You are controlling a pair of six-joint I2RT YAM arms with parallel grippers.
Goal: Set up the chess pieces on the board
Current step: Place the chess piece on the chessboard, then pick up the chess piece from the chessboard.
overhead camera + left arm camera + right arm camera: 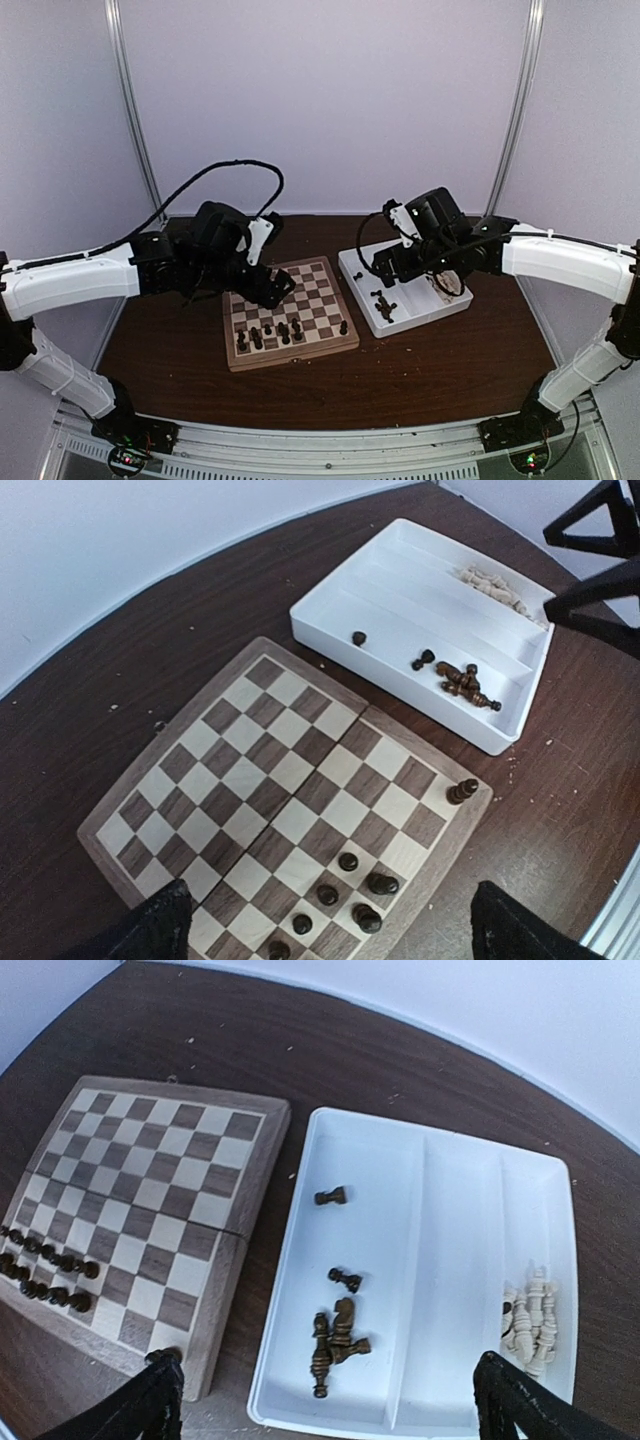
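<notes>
Hovering empty, we hold the left gripper (330,925) spread above the board (250,770), the right gripper (325,1385) spread above the tray (460,1220)

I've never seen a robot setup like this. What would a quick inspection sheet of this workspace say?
Surface: dark brown table, carrying a board and a tray side by side.
Job's things: checkered board lies flat. Dark pieces stand near its front edge. Lying dark pieces remain in the white tray, in the compartment nearest the board.
Clutter: pale pieces heaped in the tray's farthest compartment; small specks on the table.
Grippers: left gripper open over the board; right gripper open over the tray; neither holds anything.
Cables: black cable loops above the left arm.
Surroundings: plain pale walls with metal posts.
</notes>
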